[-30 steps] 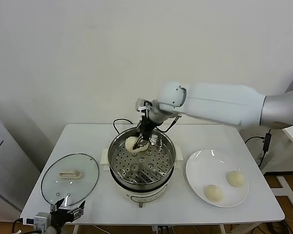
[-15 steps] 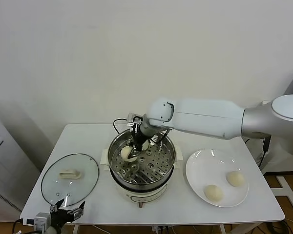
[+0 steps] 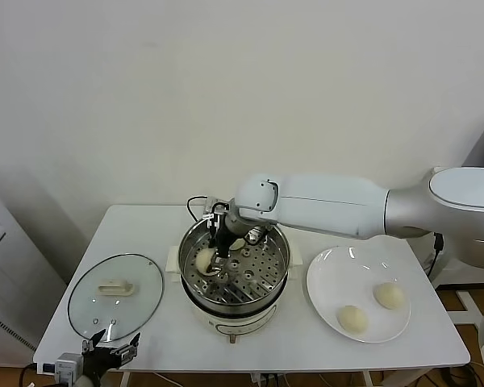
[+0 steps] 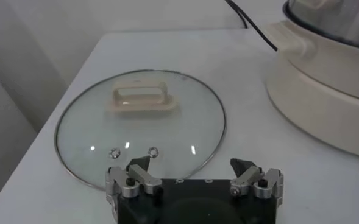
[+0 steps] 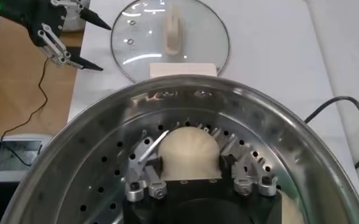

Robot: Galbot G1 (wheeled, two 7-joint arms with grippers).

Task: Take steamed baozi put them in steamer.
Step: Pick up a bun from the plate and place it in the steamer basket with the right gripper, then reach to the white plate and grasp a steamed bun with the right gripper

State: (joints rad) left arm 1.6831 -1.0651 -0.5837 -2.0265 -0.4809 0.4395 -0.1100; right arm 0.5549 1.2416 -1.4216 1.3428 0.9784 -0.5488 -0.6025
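Nearest, left gripper (image 3: 105, 345) parked at the table's (image 3: 145, 226) front-left edge, jaws spread, holding nothing. Just beyond it, glass lid (image 3: 116, 296) lies flat, cream handle up. Right of centre, white plate (image 3: 331, 278) carries two baozi (image 3: 354, 319). Mid-table, steamer (image 3: 234, 270): right gripper (image 5: 194, 159) inside it, jaws opening to release a baozi (image 5: 189, 152) on the perforated tray's left part. Another bun (image 3: 237, 243) sits behind, mostly hidden by the arm. Black cord (image 3: 195, 203) trails behind.

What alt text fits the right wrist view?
The right gripper releases a baozi inside the steamer, on its perforated tray. Beyond the rim, a glass lid lies on the white table.
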